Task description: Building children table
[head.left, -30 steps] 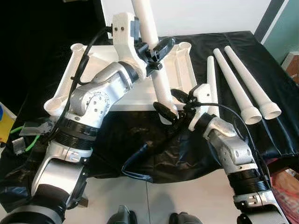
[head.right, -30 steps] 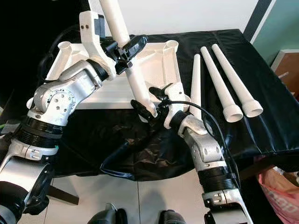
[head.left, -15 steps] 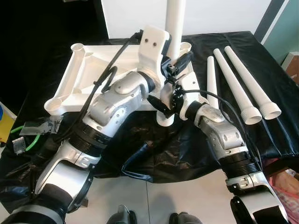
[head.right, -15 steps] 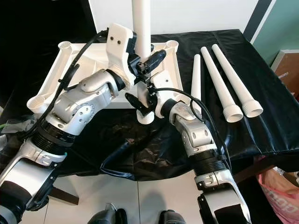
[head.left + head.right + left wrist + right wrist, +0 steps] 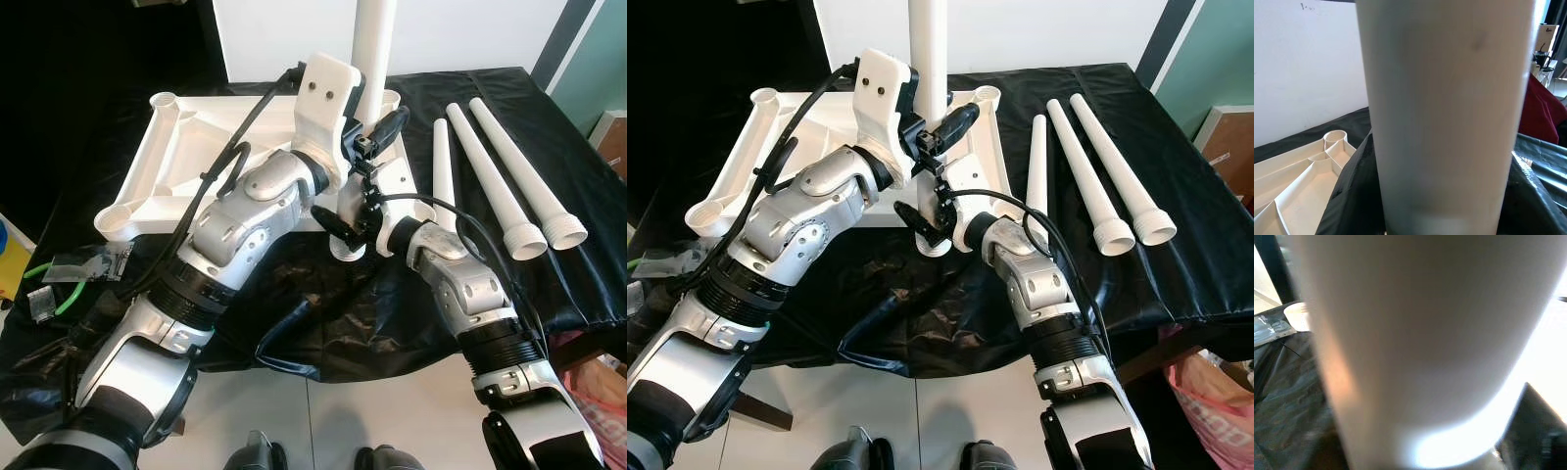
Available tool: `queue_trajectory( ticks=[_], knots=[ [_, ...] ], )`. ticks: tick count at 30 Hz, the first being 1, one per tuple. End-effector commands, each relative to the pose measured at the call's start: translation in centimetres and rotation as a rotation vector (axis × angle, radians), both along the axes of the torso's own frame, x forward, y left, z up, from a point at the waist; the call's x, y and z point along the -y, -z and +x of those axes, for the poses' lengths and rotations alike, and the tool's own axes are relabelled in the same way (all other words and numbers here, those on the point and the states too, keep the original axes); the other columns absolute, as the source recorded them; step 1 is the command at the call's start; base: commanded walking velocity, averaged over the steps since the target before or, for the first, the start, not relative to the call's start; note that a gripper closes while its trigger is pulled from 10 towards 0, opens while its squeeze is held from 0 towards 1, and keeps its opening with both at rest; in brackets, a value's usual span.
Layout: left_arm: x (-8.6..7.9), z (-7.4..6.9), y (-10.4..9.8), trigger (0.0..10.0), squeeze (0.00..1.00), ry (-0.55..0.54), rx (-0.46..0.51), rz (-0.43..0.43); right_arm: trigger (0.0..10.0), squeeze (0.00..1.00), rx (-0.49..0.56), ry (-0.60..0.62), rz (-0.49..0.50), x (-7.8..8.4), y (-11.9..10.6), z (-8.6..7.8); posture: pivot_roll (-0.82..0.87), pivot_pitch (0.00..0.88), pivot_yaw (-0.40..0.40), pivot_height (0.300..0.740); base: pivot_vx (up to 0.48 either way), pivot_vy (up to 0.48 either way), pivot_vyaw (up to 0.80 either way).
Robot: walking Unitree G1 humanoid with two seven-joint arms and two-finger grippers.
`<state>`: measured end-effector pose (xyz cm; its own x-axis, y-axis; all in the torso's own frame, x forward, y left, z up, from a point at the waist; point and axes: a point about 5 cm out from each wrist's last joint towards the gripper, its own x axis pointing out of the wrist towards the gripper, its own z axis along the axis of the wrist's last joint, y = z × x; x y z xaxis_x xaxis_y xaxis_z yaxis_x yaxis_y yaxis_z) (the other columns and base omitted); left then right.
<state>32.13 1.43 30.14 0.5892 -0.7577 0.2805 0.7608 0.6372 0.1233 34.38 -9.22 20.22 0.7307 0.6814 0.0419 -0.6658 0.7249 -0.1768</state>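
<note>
Just in front of the upturned white tabletop's (image 5: pixel 225 147) near edge, a smooth white tube leg (image 5: pixel 370 59) stands upright, threaded end down, left gripper (image 5: pixel 367 137) and right gripper (image 5: pixel 345 217) both clamped on it.

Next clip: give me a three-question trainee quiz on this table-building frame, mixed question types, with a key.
1. True or false: the leg held by both grippers stands upright.
2. How many legs lie loose on the black cloth? A) one B) two C) three
3. Fill in: the left gripper holds the leg higher up; the right gripper holds it near its ____ end.

Key: 1 true. 2 C. 3 lower; that end is just in front of the near edge of the upturned tabletop.
</note>
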Motion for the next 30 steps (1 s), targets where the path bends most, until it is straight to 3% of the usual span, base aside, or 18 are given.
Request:
queue_trajectory(
  ticks=[1, 13, 14, 16, 17, 18, 19, 23, 24, 30],
  knots=[
    [1.2, -1.7, -0.4, 10.0, 0.0, 0.33, 0.087, 0.097, 0.0, 0.0, -0.002, -0.002, -0.012, -0.2, 0.0, 0.1, -0.04, 0.084, 0.017, 0.74, 0.0, 0.0, 0.0],
    [1.3, -1.9, 0.0, 10.0, 0.0, 0.344, 0.08, 0.098, 0.0, 0.0, 0.009, 0.022, 0.01, 0.1, -0.2, 0.3, -0.04, 0.085, 0.018, 0.74, 0.0, 0.0, 0.0],
    [1.4, -2.0, 0.0, 10.0, 0.0, 0.351, 0.08, 0.095, 10.0, 0.0, 0.006, 0.032, 0.017, 0.1, -0.2, 0.4, -0.04, 0.083, 0.018, 0.74, 0.0, 0.0, 0.0],
    [1.5, -2.1, 0.1, 10.0, 0.0, 0.366, 0.061, 0.078, 10.0, 0.0, 0.0, 0.043, 0.025, 0.1, -0.2, 0.4, -0.04, 0.083, 0.019, 0.74, 0.0, 0.0, 0.0],
    [1.5, -2.1, 0.1, 10.0, 0.82, 0.376, 0.037, 0.057, 10.0, 0.0, -0.004, 0.052, 0.031, 0.1, -0.2, 0.4, -0.04, 0.083, 0.019, 0.74, 0.0, 0.0, 0.0],
    [1.5, -2.1, 0.1, 10.0, 0.82, 0.376, 0.037, 0.057, 10.0, 0.0, -0.004, 0.052, 0.031, 0.1, -0.2, 0.4, -0.04, 0.083, 0.019, 0.74, 0.0, 0.0, 0.0],
    [1.4, -2.2, 0.0, 10.0, 1.0, 0.386, 0.023, 0.03, 10.0, 0.0, -0.01, 0.063, 0.046, 0.0, -0.2, 0.5, -0.04, 0.085, 0.021, 0.74, 0.0, 0.0, 0.0],
    [1.2, -2.2, -0.8, 10.0, 1.0, 0.366, 0.034, -0.037, 10.0, 0.0, -0.02, 0.091, 0.083, 0.1, -0.3, 0.6, -0.04, 0.085, 0.02, 0.74, 0.0, 0.0, 0.0],
    [0.9, -1.9, -1.4, 10.0, 0.0, 0.334, 0.047, -0.066, 10.0, 0.0, -0.029, 0.116, 0.104, 0.2, -0.3, 0.7, -0.04, 0.085, 0.02, 0.74, 0.0, 0.0, 0.0],
    [0.3, -1.6, -2.3, 10.0, 0.0, 0.289, 0.07, -0.111, 10.0, 0.0, -0.044, 0.181, 0.145, 0.7, -0.3, 1.1, -0.03, 0.093, 0.023, 0.74, 0.0, 0.0, 0.0]
  ],
)
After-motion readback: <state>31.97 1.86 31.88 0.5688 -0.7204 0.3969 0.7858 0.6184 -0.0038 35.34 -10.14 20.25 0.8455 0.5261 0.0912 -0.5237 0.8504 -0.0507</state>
